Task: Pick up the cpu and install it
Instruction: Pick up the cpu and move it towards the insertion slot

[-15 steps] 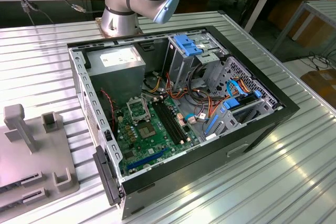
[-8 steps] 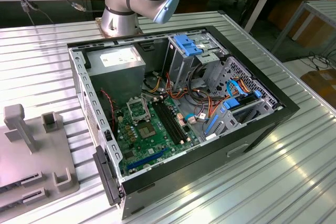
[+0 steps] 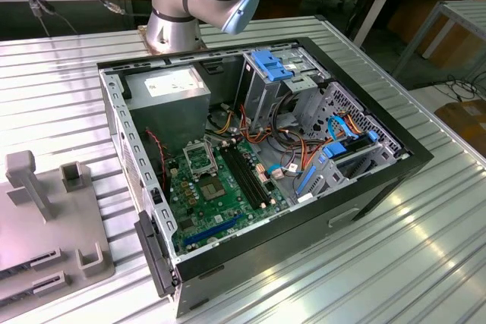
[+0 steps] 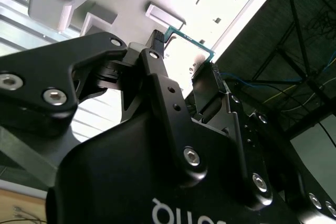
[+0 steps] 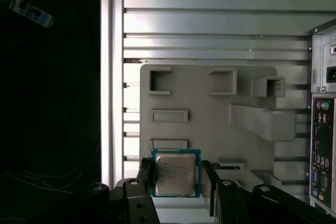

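The cpu [image 5: 176, 174] is a small square chip with a silver-grey top and green edges, held between my gripper's [image 5: 177, 181] two black fingers [image 5: 146, 174]. It hangs above the grey fixture plate [image 5: 210, 119]. In the second wrist view the cpu's green edge [image 4: 187, 38] shows between the fingertips [image 4: 157, 45], with my gripper [image 4: 184, 59] shut on it. In the exterior view the open computer case [image 3: 380, 187] lies on the table, and the metal-framed socket [image 3: 200, 158] sits on the green motherboard [image 3: 220, 195].
The grey fixture plate [image 3: 53, 218] with upright holders stands at the exterior view's left. Inside the case are a grey power-supply box [image 3: 171, 85], long black memory slots [image 3: 247, 176], cables and blue drive brackets [image 3: 269, 62]. The case's rear panel [image 5: 323, 140] borders the plate. The arm's base [image 3: 178, 24] stands behind the case.
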